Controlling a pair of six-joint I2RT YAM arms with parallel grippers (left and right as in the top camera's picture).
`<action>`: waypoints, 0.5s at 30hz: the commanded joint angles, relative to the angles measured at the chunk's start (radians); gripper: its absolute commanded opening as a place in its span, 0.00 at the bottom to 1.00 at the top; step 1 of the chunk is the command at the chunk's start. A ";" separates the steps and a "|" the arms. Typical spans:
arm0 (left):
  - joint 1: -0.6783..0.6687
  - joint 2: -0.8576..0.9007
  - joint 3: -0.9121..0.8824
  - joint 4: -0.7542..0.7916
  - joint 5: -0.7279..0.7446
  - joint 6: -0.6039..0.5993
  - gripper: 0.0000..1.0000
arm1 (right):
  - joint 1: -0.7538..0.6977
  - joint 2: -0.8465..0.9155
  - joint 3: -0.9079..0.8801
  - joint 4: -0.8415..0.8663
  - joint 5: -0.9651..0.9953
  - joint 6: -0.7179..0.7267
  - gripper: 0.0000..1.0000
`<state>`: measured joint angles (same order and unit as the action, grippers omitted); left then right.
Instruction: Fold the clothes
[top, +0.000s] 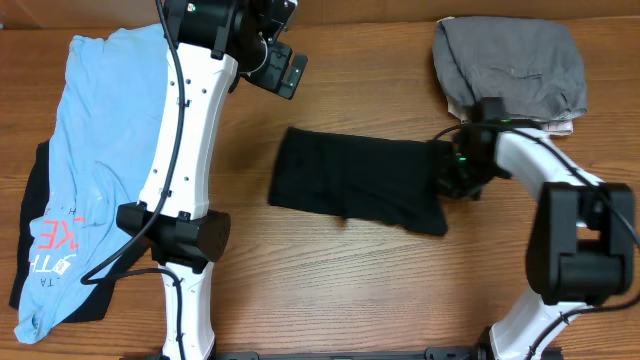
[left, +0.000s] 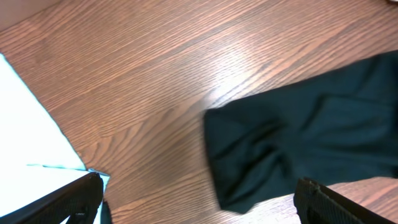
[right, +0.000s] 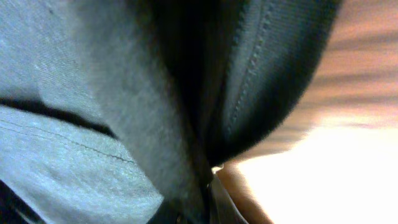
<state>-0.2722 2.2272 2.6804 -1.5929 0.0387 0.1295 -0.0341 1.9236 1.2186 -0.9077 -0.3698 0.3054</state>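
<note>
A black folded garment (top: 355, 180) lies in the middle of the wooden table. My right gripper (top: 447, 170) is at its right edge and shut on the cloth; the right wrist view is filled with dark fabric (right: 186, 93) right against the jaws. My left gripper (top: 285, 68) hovers above the table beyond the garment's upper left, open and empty; its view shows the garment's left end (left: 298, 143) between the fingertips (left: 199, 199).
A light blue printed shirt (top: 100, 130) lies over a black shirt (top: 40, 250) at the left edge. A folded grey garment (top: 510, 60) sits on a stack at the back right. Both arm bases stand at the front edge.
</note>
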 joint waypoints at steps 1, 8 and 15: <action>0.033 -0.013 0.018 0.010 -0.029 -0.014 1.00 | -0.064 -0.124 0.098 -0.074 0.010 -0.085 0.04; 0.089 -0.010 0.017 0.045 -0.028 -0.014 1.00 | 0.043 -0.196 0.237 -0.211 0.010 -0.111 0.04; 0.128 0.013 0.010 0.062 -0.027 -0.014 1.00 | 0.301 -0.193 0.256 -0.067 0.038 0.004 0.04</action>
<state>-0.1551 2.2276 2.6804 -1.5337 0.0177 0.1295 0.1955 1.7382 1.4578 -1.0080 -0.3473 0.2531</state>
